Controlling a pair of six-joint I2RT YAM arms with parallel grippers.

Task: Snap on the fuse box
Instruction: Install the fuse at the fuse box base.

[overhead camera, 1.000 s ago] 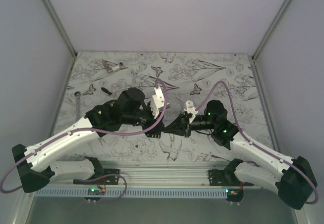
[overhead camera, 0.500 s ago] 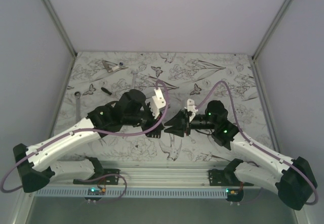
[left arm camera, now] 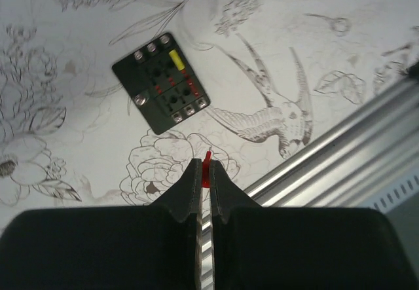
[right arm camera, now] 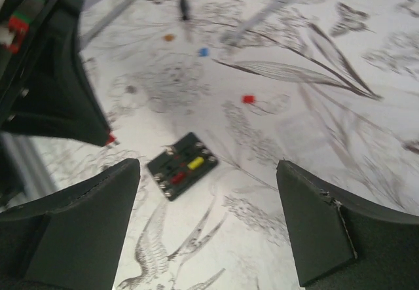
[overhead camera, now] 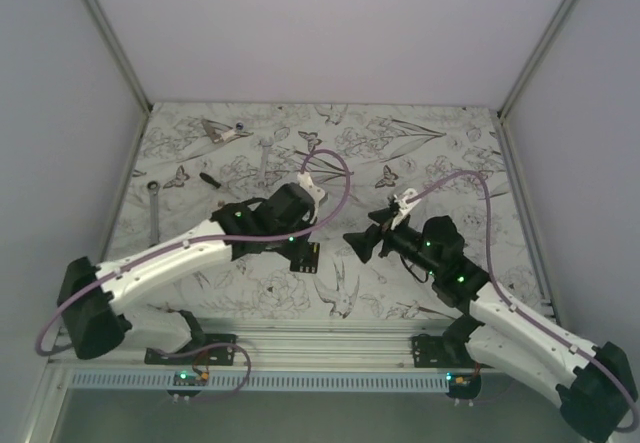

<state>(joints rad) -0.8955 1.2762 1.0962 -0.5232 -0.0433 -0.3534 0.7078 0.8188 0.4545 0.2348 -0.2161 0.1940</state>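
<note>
The fuse box (left arm camera: pixel 162 82) is a flat black square with a yellow and some red fuses in its slots. It lies on the patterned table (overhead camera: pixel 420 143) near the front edge. My left gripper (left arm camera: pixel 203 165) hovers short of it, shut on a tiny red fuse (left arm camera: pixel 207 169) that sticks out past the fingertips. In the top view the left gripper (overhead camera: pixel 297 235) is just above the fuse box (overhead camera: pixel 305 257). My right gripper (right arm camera: pixel 209 172) stands wide open with nothing between its fingers, raised above the fuse box (right arm camera: pixel 182 165). The right gripper (overhead camera: pixel 358 243) is to the right of the box.
Loose red (right arm camera: pixel 248 98), blue (right arm camera: pixel 203 52) and orange (right arm camera: pixel 169 38) pieces lie farther back on the table. A wrench (overhead camera: pixel 153 208), a screwdriver (overhead camera: pixel 210 178), another wrench (overhead camera: pixel 265 153) and a metal tool (overhead camera: pixel 222 130) lie at the back left. An aluminium rail (left arm camera: pixel 340 146) runs along the near edge.
The two grippers were tip to tip; the right one has opened wide and drawn back to the right. The left arm has turned down over the fuse box, still shut on the red fuse.
</note>
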